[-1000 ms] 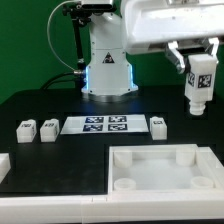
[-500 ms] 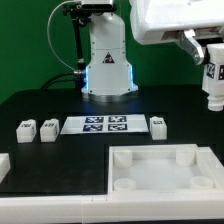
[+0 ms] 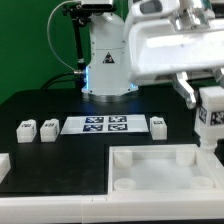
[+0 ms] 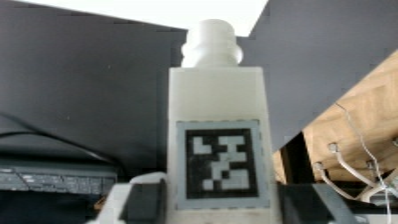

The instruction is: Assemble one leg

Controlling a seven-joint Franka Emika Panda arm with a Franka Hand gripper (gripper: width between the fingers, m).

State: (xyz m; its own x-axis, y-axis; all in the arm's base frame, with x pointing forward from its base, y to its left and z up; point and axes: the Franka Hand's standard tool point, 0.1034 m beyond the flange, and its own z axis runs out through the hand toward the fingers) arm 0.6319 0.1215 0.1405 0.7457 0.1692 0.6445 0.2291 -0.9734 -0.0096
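- The leg (image 3: 210, 118) is cut by the exterior view's right edge, and its tag is blurred there.
- In the wrist view its lower end runs off the picture, and the jaws show only as slivers beside it.
- The tray (image 3: 150, 158) is cropped at the exterior view's right edge.
- A white part (image 3: 3, 163) at the table's edge is mostly out of frame.

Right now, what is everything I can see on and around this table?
loose legs: three, white with black tags, on the table; two at the exterior view's left, one right of the marker board
held leg: one, white, tagged, in the air at the exterior view's right
tray: one, white, front right
marker board: one, white with black tags, mid-table
table: one, black
robot arm: one, white, at the back
gripper: one, closed on the held leg
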